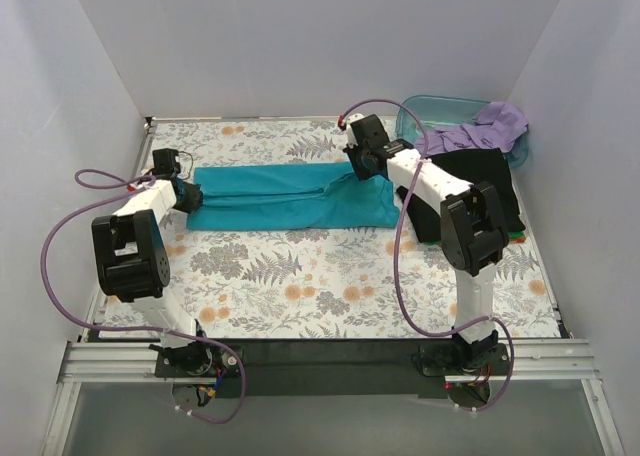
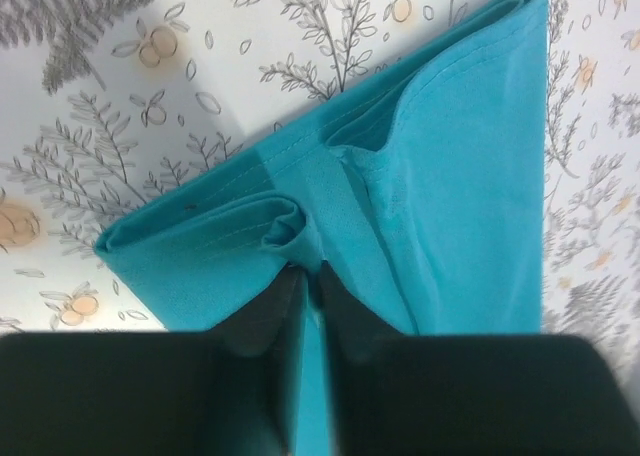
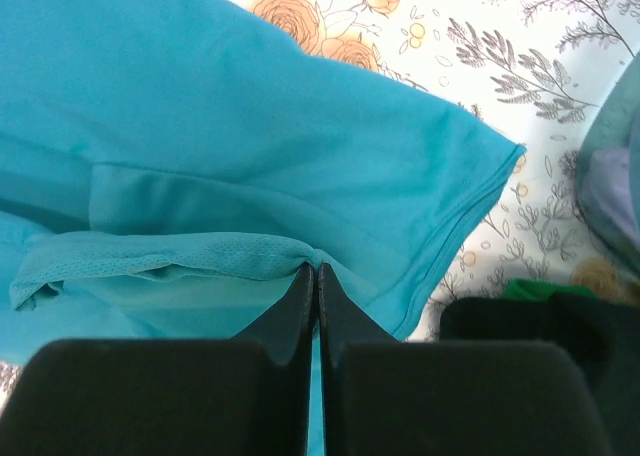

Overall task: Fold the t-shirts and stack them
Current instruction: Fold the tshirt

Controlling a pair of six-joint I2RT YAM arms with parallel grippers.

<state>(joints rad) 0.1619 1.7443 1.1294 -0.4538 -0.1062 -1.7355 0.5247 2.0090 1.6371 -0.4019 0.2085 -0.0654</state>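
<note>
From above, the teal t-shirt (image 1: 290, 196) lies folded lengthwise across the table (image 1: 300, 276), with the black t-shirt (image 1: 488, 168) and lavender t-shirt (image 1: 490, 126) heaped far right. Left wrist view: the left gripper (image 2: 310, 276) pinches its cloth, fingers closed. Right wrist view: the right gripper (image 3: 316, 272) likewise clamps a fold.

At least four t-shirts are in view: one teal-blue t-shirt (image 1: 290, 198), one black t-shirt (image 1: 480, 181), one green t-shirt and one lavender-purple t-shirt (image 1: 485, 129). There is one translucent blue-green tub (image 1: 440, 109). There are two end effectors, the left end effector (image 1: 190, 195) and the right end effector (image 1: 352, 168). One floral-patterned surface (image 1: 300, 286) carries them all.
</note>
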